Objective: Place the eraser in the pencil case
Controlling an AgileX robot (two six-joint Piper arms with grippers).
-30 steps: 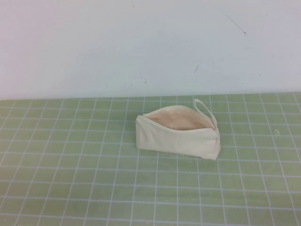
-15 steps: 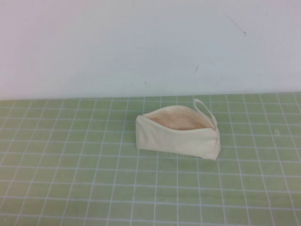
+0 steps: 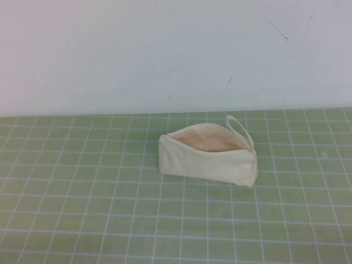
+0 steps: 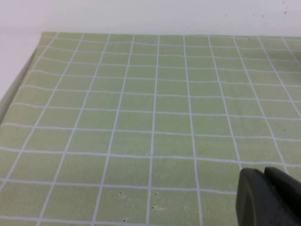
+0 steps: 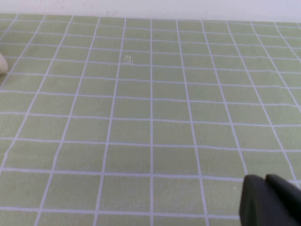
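The pencil case (image 3: 209, 157) is a cream-white zip pouch lying on the green grid mat (image 3: 82, 192), right of centre. Its mouth gapes open and shows the tan lining, and its loop strap (image 3: 239, 126) is at the far right end. The eraser is not in view in any frame. No arm shows in the high view. My left gripper (image 4: 264, 172) hangs over bare mat with its black fingers pressed together and nothing between them. My right gripper (image 5: 265, 179) is also shut and empty over bare mat. A cream sliver (image 5: 2, 63) at the edge of the right wrist view may be the pouch.
A white wall (image 3: 176, 55) rises behind the mat. The mat's edge (image 4: 19, 77) and white table beyond it show in the left wrist view. A tiny pale speck (image 5: 127, 58) lies on the mat.
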